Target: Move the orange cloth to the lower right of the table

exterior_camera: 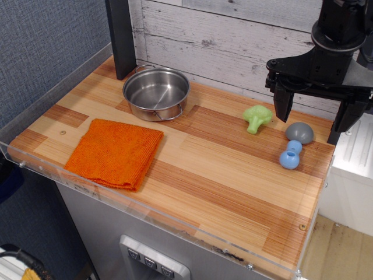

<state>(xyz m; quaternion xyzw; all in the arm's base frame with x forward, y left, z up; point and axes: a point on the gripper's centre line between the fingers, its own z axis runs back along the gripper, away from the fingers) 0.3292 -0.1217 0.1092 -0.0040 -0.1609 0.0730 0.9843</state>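
The orange cloth (115,153) lies flat and folded on the left front part of the wooden table (221,192), just in front of the steel pot (156,92). My gripper (312,116) hangs at the far right back of the table, high above the surface, with its two black fingers (283,102) spread wide apart and nothing between them. It is far from the cloth, across the whole table width.
A green broccoli toy (257,118) lies right of centre at the back. A grey and blue toy (295,144) lies below the gripper. A black post (121,36) stands at the back left. A clear acrylic rim (145,213) edges the front.
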